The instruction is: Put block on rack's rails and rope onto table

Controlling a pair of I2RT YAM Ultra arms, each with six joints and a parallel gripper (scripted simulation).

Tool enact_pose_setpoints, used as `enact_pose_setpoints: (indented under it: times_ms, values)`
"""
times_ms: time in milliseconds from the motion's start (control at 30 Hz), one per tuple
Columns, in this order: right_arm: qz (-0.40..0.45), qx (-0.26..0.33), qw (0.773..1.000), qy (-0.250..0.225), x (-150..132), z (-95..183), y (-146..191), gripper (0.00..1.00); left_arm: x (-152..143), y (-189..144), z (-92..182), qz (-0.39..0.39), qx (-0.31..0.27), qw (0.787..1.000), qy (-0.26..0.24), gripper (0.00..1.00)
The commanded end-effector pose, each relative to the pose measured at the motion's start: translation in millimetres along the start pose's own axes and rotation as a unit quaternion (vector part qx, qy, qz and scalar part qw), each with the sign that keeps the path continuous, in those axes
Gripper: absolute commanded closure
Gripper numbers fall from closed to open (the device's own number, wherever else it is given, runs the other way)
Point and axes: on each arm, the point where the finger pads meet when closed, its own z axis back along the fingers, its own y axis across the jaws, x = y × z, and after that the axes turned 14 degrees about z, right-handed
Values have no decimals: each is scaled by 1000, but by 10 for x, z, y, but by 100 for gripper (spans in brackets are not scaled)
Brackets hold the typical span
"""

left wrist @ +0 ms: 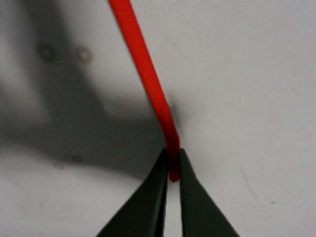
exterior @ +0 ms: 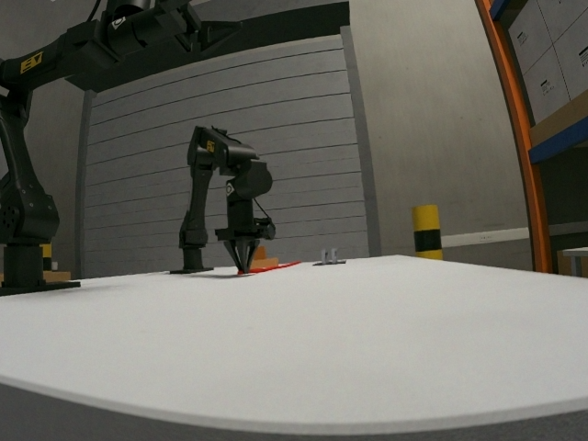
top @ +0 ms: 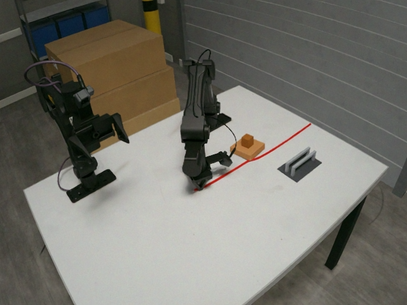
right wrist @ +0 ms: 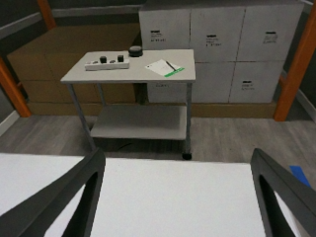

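The orange block (top: 247,150) (exterior: 268,262), a square slab topped by a small cube, lies flat beside the red rope (top: 229,171) (exterior: 280,266) (left wrist: 148,69), whose pinched end is on or just above the worktop (top: 184,236) (exterior: 303,332) and other end reaches its edge. The grey two-railed rack (top: 292,174) (exterior: 324,256) stands upright.

Comes to two black jointed arms (top: 194,128) (top: 85,161) (exterior: 254,180) (exterior: 26,209), one white table (top: 158,246) (exterior: 303,346) (left wrist: 257,74) (right wrist: 178,197), one flat square orange block (top: 248,152) (exterior: 268,262), one small brown-orange cube (top: 247,141) (exterior: 260,254), one thin red rope (top: 282,143) (exterior: 280,266) (left wrist: 145,66), and two grey bar-shaped rails (top: 297,158) (top: 304,162) (exterior: 323,256) (exterior: 333,255) (a matching pair) to one dark plate (top: 297,179) (exterior: 343,262).
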Motion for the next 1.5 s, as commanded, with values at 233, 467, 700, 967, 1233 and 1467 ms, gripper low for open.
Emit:
enact_pose_setpoints:
  times_ms: [233,467,700,967,1233,1467]
  values:
    - [5,3,1000,-10,82,70,-1,0,-152,-26,117,-8,-14,1000,12,91]
    - [5,3,1000,-10,82,70,-1,0,-177,-12,94,-12,-12,1000,11,91]
    - [5,3,1000,-10,82,70,-1,0,-204,-3,76,-15,-10,1000,9,91]
    - [5,3,1000,-10,82,70,-1,0,-220,15,38,-18,-8,1000,6,91]
    - [5,3,1000,-10,82,70,-1,0,-254,18,60,-21,-9,1000,7,91]
    - [5,3,1000,-10,82,70,-1,0,-281,22,50,-24,-9,1000,7,91]
